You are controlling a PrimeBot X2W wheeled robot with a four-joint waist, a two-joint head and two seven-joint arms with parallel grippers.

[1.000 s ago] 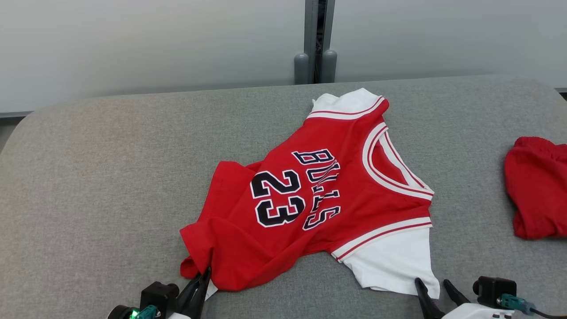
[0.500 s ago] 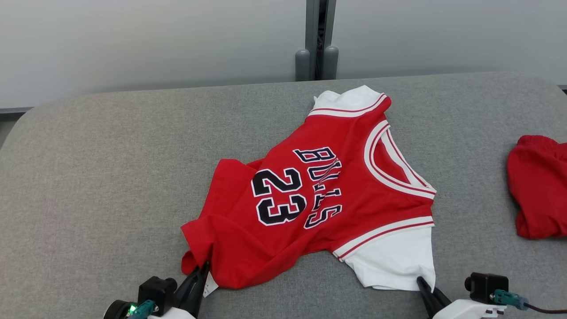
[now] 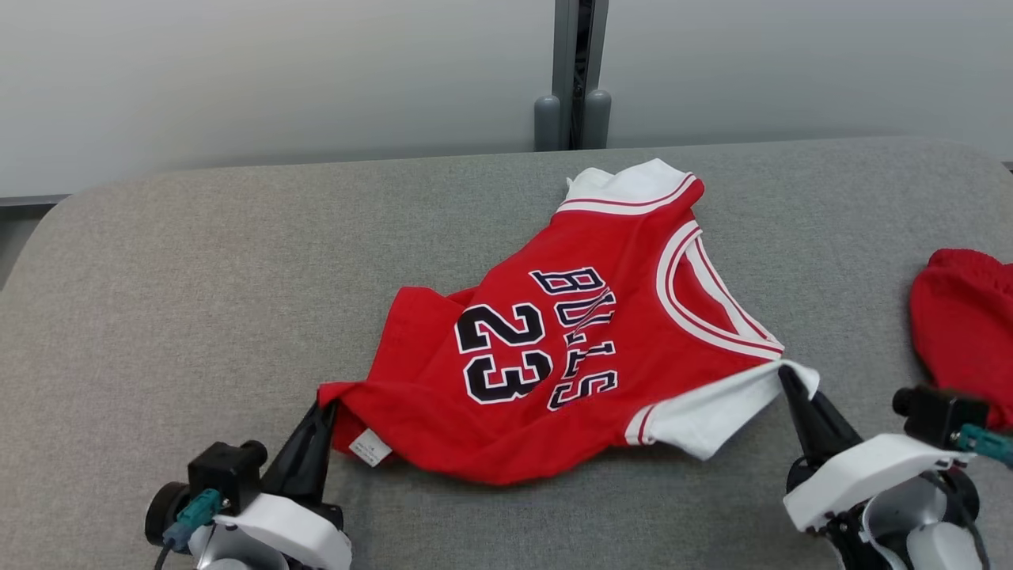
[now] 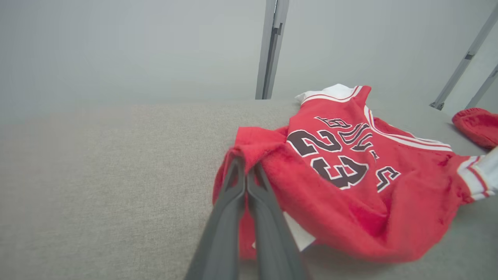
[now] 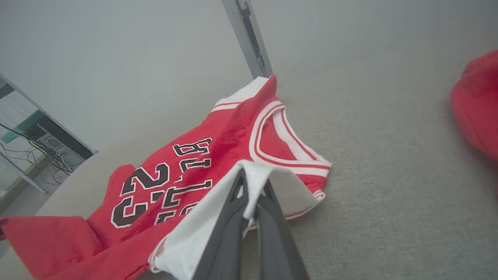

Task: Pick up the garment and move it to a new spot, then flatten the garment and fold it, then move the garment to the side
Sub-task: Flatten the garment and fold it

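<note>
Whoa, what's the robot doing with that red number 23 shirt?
The robot has the red jersey pinched at two spots. Its left end effector is shut on the red bottom corner, and its right end effector is shut on the white sleeve. The near edge is raised off the grey table while the far part lies on it, so it looks ready to lift the jersey. Another red cloth sits off to the right.

the right gripper (image 3: 785,374) has pinched shut on the white sleeve (image 3: 712,410) of the red basketball jersey (image 3: 554,348), and with the left gripper (image 3: 324,408) has raised its near edge.
</note>
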